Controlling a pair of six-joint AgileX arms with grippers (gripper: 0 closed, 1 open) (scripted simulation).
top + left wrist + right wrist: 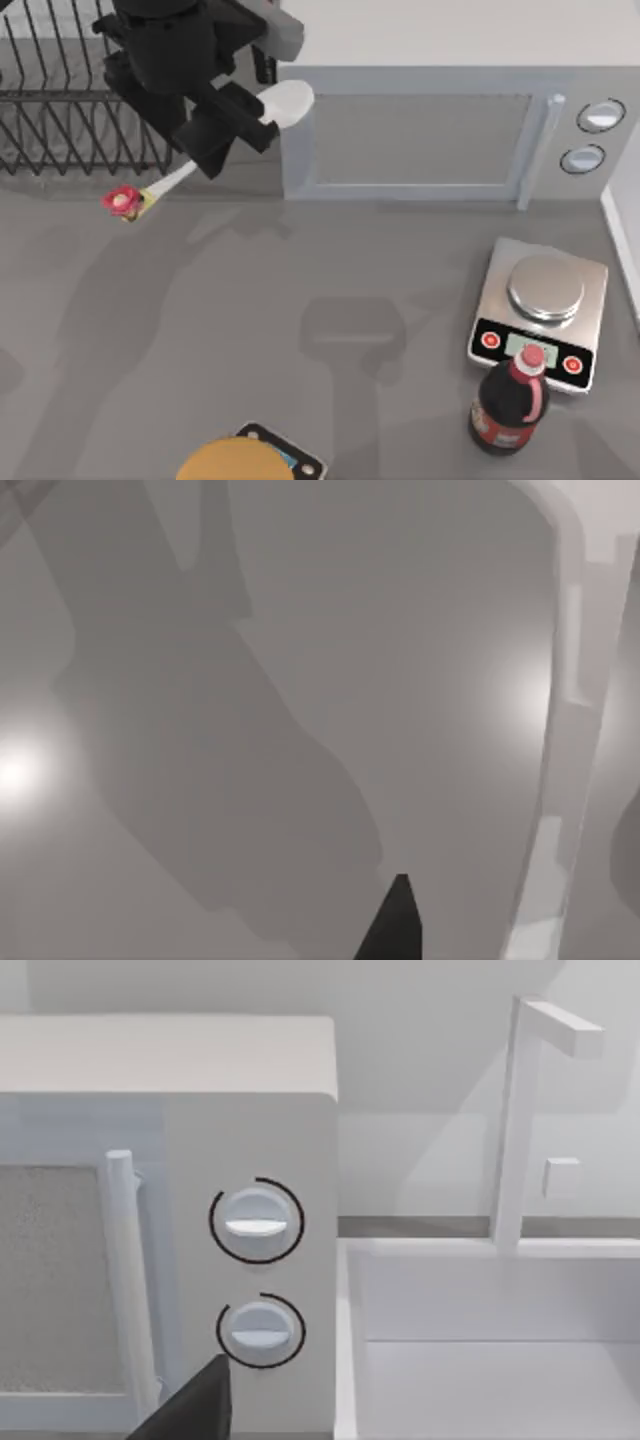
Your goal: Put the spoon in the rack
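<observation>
Rack (60, 110) sits at table's far left; just beside it the left gripper (235, 130) is clamped mid-handle on the spoon (285, 103), airborne (flower end down-left, bowl up-right). Risk: long overhang could snag a prong, twisting it loose. Right gripper: cannot tell.
</observation>
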